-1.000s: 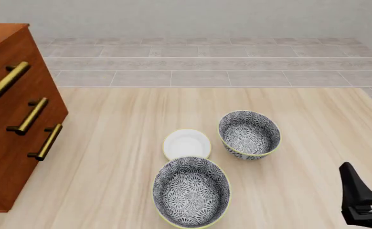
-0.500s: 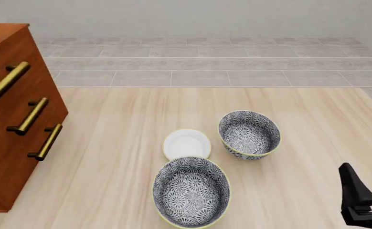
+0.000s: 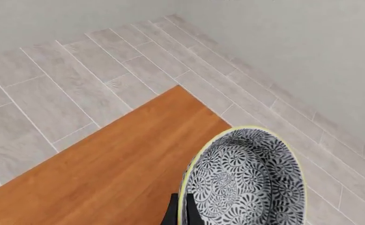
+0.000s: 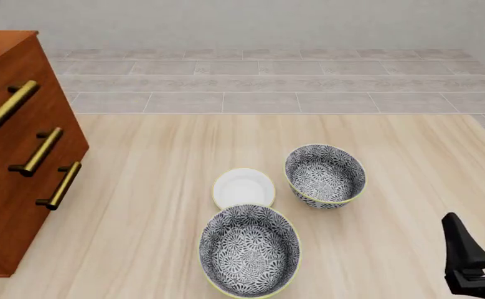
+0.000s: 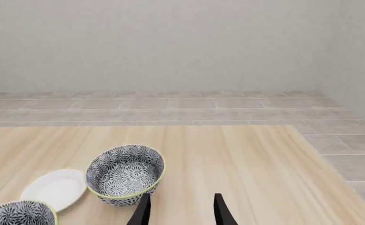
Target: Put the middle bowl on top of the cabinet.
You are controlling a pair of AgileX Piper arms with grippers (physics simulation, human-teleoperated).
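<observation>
While the left tool point(image 3: 181, 213) gripped the rim of the middle bowl point(image 3: 248, 180), that bowl hung above the cabinet point(image 3: 107, 173) top, near its corner. The right tool point(image 5: 181, 211) waited unclenched and empty over the bench point(image 4: 184, 162), near two other bowls point(image 4: 325, 175) and a white plate point(image 4: 243, 187).

Bare cabinet point(image 3: 113, 173) top lies open beneath my left end effector point(image 3: 181, 213); on the counter point(image 4: 142, 187), two bowls point(image 4: 249, 250) and a plate point(image 4: 243, 187) crowd the middle.
</observation>
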